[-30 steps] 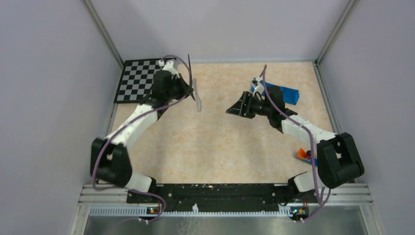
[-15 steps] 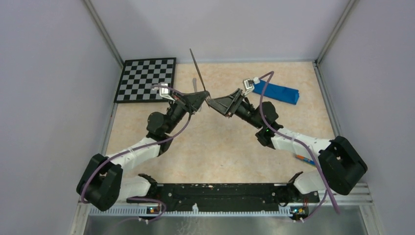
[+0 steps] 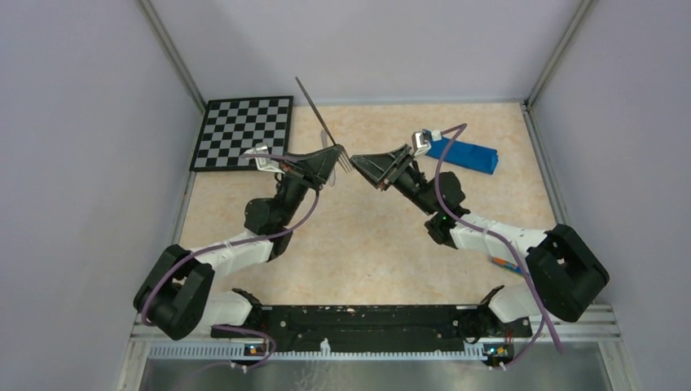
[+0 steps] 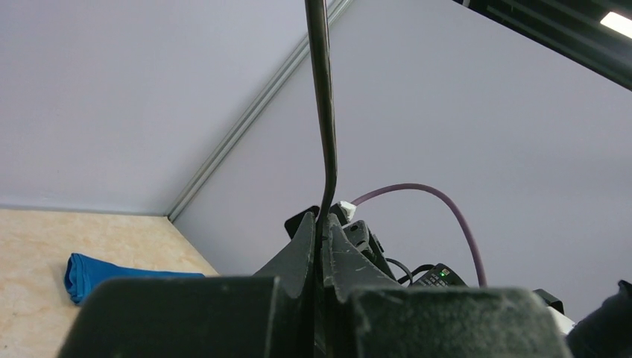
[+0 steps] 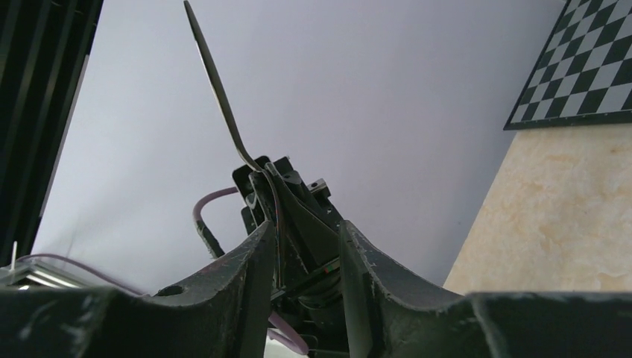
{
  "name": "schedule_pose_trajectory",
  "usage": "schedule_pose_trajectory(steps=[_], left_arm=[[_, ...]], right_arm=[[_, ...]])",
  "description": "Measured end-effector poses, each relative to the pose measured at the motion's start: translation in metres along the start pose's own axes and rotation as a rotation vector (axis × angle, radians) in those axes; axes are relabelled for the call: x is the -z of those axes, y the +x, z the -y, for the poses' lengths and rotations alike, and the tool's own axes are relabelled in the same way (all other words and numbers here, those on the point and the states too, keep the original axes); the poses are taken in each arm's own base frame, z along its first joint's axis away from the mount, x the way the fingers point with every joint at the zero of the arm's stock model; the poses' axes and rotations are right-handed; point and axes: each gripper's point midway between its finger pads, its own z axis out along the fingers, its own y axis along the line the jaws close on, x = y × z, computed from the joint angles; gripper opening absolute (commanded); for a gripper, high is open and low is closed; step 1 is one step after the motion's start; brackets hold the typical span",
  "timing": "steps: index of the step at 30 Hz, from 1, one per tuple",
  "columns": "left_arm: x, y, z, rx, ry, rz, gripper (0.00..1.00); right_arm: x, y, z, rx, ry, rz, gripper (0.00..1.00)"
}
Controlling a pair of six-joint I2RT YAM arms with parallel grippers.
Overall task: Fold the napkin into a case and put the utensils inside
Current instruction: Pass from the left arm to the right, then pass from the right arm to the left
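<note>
Over tan table toward 12 o'clock, fork clamped in left gripper, right gripper half-open, empty; droppable if released early.

no text, label, brand, number or sign can be read in any view; the checkerboard bears only plain black and white squares.

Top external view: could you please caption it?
Left hand holds a thin dark metal fork before the right hand, blue folded cloth beyond.
</note>
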Motion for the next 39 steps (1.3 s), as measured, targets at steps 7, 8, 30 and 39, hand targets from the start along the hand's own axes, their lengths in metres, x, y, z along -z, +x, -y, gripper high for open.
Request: schedule_pose_trajectory(steps=[7,8,30,39], left_arm=[[-0.001,0.006,-0.004,0.001,-0.001,0.002,0.00],[-0.001,0.007,-0.004,0.000,-0.003,0.002,0.00],[0.040,-0.032,-0.004,-0.139,-0.268,-0.173,0.98],[0.073,-0.016,-0.008,-0.030,-0.314,-0.324,0.98]], right_arm=[[0.000,0.006,-0.002,-0.022,-0.018,-0.022,0.33],[0.000,0.006,-0.004,-0.021,-0.026,-0.026,0.33],[0.043,-0.026,0.068,0.339,0.183,-0.498,0.00],[0.083,0.005,0.047,0.375,0.121,-0.668,0.00]])
